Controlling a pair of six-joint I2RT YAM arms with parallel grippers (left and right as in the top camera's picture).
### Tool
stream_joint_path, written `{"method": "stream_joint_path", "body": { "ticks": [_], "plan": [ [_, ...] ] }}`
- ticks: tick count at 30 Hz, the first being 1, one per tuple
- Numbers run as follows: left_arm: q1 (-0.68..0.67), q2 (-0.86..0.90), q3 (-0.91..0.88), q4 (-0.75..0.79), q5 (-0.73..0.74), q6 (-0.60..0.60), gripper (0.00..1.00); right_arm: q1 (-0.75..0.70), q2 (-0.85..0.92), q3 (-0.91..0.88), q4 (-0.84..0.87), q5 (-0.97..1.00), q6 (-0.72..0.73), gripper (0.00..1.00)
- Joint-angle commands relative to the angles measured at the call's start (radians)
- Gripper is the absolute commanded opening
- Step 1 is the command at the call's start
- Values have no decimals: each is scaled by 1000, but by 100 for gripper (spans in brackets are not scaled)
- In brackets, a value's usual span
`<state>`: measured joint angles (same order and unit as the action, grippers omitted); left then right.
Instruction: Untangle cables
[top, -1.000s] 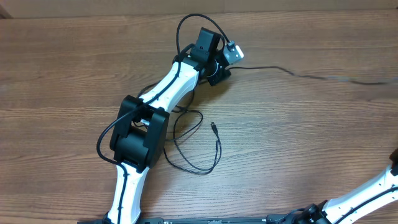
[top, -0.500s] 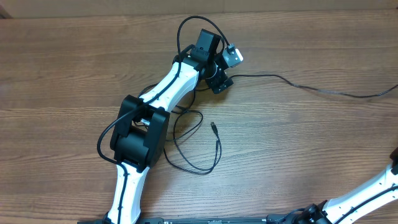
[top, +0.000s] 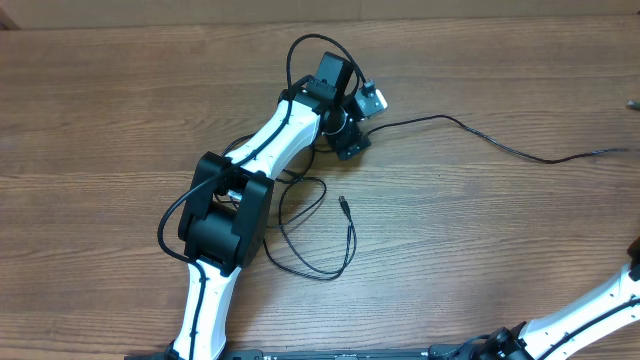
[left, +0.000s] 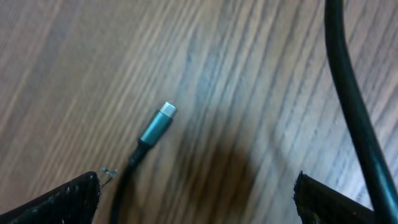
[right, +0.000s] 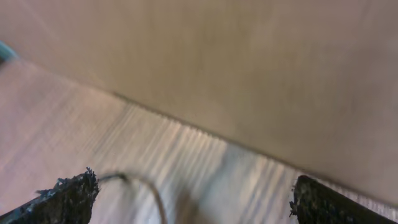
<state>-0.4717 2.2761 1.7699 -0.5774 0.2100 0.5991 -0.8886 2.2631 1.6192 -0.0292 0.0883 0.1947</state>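
Observation:
One thin black cable (top: 500, 148) runs from beside my left gripper (top: 355, 125) in a slack curve to the table's right edge. A second cable (top: 300, 235) lies looped beside the left arm, its plug end (top: 343, 203) free. In the left wrist view, my left gripper (left: 199, 199) is open just above the wood, with a teal and silver plug (left: 158, 123) lying loose ahead of the left fingertip (left: 68, 199). My right gripper (right: 196, 199) is open too, and a thin cable (right: 152, 190) curves on the table between its fingertips, untouched.
A thicker black cord (left: 348, 93) crosses the right side of the left wrist view. The left arm (top: 225, 215) lies over part of the cable loop. A plain beige wall (right: 249, 62) rises behind the table's far edge. Only a lower link of the right arm (top: 600, 300) shows overhead.
Both grippers have opened. The long cable, pulled nearly straight to the right a second ago, now sags in a slack curve on the table. The left gripper has shifted slightly.

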Motion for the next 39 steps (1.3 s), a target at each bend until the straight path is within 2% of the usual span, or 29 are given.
{"method": "stream_joint_path", "body": {
  "ticks": [1, 11, 16, 19, 23, 31, 39],
  "plan": [
    [-6, 10, 11, -10, 16, 7, 99, -3, 8, 26, -32, -35, -42, 100],
    [-6, 9, 11, -2, 20, 6, 100, -3, -61, 26, -105, -228, -43, 100],
    [-7, -1, 24, -2, 140, -13, 100, -3, -157, 26, -125, -255, -43, 100],
    [-7, -2, 44, -9, 139, -23, 100, -3, -196, 26, -149, -254, -44, 100],
    [-6, -2, 95, -82, 139, -18, 100, -3, -241, 26, -205, -254, -44, 100],
    [-6, -3, 282, -337, 132, 79, 100, -3, -333, 26, -306, -256, -43, 100],
    [-6, -4, 469, -499, -1, 74, 100, 9, -434, 26, -350, -364, -43, 100]
  ]
}}
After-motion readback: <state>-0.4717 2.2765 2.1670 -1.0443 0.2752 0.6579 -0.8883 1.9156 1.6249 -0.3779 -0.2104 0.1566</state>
